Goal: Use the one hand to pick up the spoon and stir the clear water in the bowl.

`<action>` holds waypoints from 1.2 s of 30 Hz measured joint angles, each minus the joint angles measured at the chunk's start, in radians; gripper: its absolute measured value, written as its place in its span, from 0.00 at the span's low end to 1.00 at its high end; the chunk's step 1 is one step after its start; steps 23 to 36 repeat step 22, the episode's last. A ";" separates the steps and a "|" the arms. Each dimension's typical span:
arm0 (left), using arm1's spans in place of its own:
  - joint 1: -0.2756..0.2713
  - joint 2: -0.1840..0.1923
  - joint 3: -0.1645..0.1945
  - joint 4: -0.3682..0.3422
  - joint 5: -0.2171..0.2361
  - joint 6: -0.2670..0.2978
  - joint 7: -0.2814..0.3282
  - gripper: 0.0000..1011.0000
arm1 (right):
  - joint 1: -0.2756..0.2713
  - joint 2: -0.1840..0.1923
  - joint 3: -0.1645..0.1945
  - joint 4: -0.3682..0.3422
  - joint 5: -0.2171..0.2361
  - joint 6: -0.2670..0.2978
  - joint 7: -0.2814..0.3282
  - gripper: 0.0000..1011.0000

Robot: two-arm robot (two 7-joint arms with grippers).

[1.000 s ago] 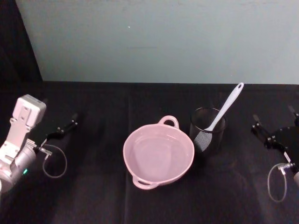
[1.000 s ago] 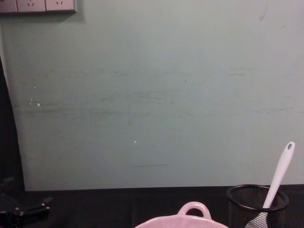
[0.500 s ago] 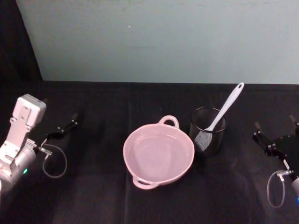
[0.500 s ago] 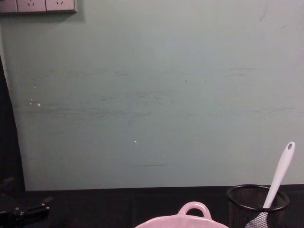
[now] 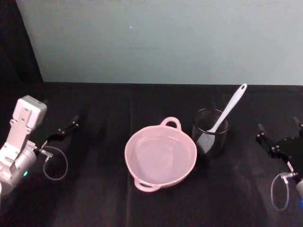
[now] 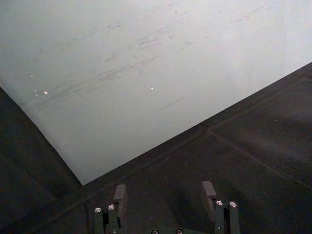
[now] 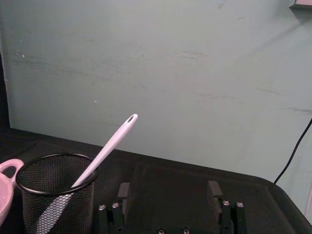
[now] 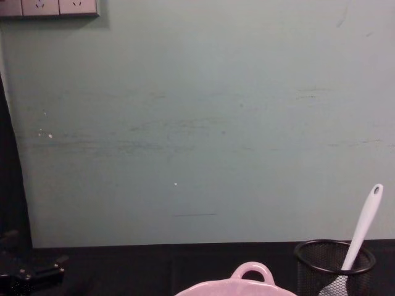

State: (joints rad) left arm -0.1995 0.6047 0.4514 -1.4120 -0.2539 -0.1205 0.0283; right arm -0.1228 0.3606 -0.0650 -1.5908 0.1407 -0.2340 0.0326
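Spoon (image 5: pixel 227 109) head (blurred through mesh) sits inside cup (image 5: pixel 210 132).

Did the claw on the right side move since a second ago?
Yes. In the head view the right gripper has slid nearer the camera and a bit away from the mesh cup, which stayed put. Its fingers are open.

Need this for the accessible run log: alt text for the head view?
A white spoon stands head-down in a black mesh cup beside a pale pink bowl of clear water on a black table. The left gripper and open right gripper sit apart at the table's sides.
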 joint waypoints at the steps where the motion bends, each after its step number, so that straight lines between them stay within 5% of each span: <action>1: 0.000 0.000 0.000 0.000 0.000 0.000 0.000 0.99 | 0.000 0.000 0.000 0.000 0.000 0.000 0.000 0.99; 36: 0.000 0.000 0.000 0.000 0.000 0.000 0.000 0.99 | 0.000 0.002 -0.001 -0.002 0.002 0.001 0.001 0.99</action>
